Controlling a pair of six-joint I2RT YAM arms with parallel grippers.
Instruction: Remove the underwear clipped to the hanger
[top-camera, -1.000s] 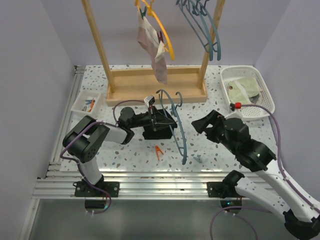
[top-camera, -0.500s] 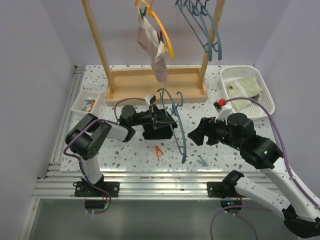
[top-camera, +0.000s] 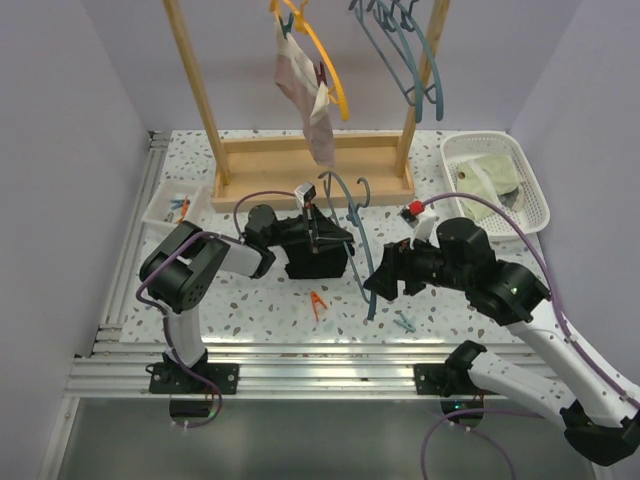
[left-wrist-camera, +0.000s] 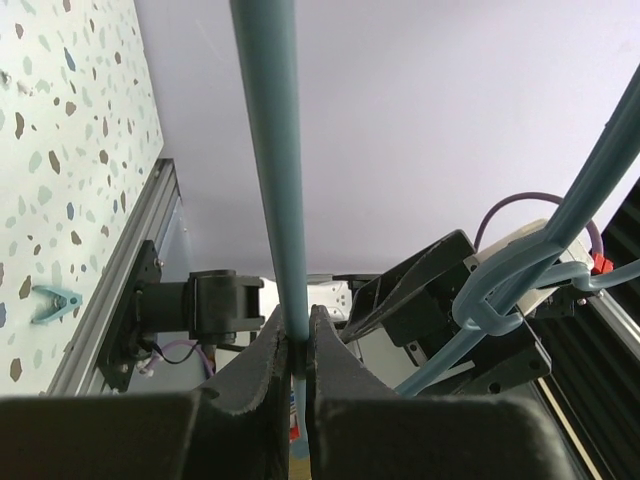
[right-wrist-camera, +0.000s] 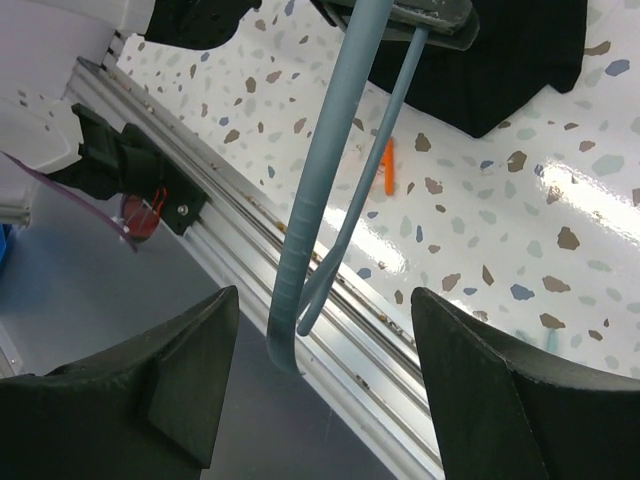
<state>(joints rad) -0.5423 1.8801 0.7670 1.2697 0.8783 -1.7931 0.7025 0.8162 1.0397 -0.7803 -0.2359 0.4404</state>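
A: Status on the removal?

B: One garment was seen freed. The black underwear (top-camera: 318, 264) was lying on the table (top-camera: 250, 300), below the blue hanger (left-wrist-camera: 268, 150). It looked no longer attached. The pink-mauve underwear (top-camera: 308, 100) was found hanging from the yellow hanger (top-camera: 334, 75) on the wooden rack (top-camera: 300, 160), untouched.

A: Grippers?

B: The hanger's bar was pinched tight by the left gripper (left-wrist-camera: 296, 335), jaws fully closed on it. The right gripper (right-wrist-camera: 322, 300) was held spread wide around the hanger's lower end, with no contact seen on either finger.

A: So both garments left?

B: Only the pink one. The black one was already off, the pink one not started.

A: Clearance?

B: The hanger's lower end was placed close to the near rail (right-wrist-camera: 250, 235), so little margin was left toward the table edge. An orange clip (top-camera: 318, 300) and a blue clip (top-camera: 404, 322) were scattered on the strip near it. Free room was seen to the right, up to the basket (top-camera: 535, 200). The rack base was set just behind the black garment.
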